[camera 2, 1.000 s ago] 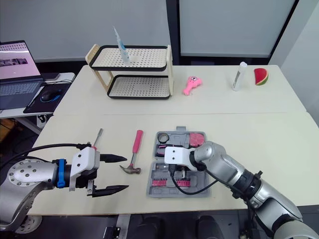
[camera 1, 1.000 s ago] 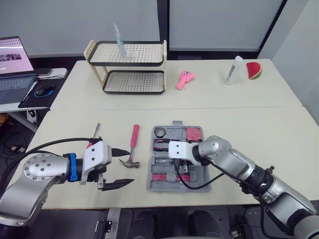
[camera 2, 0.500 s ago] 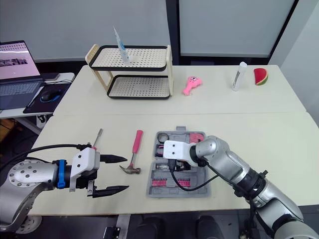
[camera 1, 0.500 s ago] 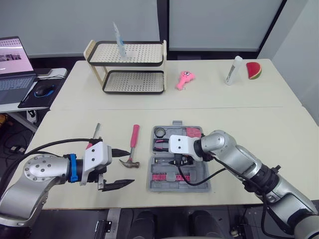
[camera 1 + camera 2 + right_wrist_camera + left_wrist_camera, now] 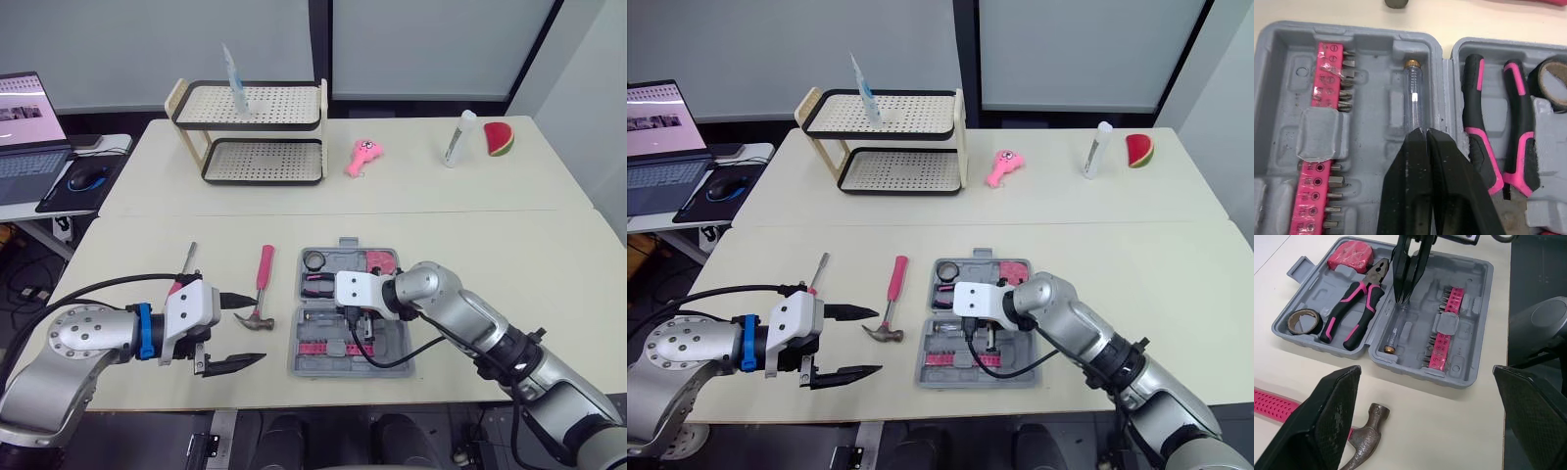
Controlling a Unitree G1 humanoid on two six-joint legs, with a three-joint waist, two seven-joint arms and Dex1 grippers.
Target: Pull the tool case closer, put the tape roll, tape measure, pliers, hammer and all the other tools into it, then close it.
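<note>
Open grey plastic tool case point(image 5: 1476, 289) held dark tape roll point(image 5: 1304, 322), pink-black pliers point(image 5: 1354, 311), pink tape measure point(image 5: 1353, 250); pink-handled hammer point(image 5: 260, 284) and slim metal-shafted screwdriver point(image 5: 189, 258) lay outside, case not closed; right gripper point(image 5: 1426, 131) pinched together, empty, atop clear driver handle point(image 5: 1413, 95), left gripper point(image 5: 259, 329) wide, empty

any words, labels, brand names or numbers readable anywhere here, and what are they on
No text here can be read.
Open laptop screen: its content is too blurred to read.
Tall white bottle: no legible label.
Pink bit holder strips in the grey plastic tool case: any markings are too small to read.
</note>
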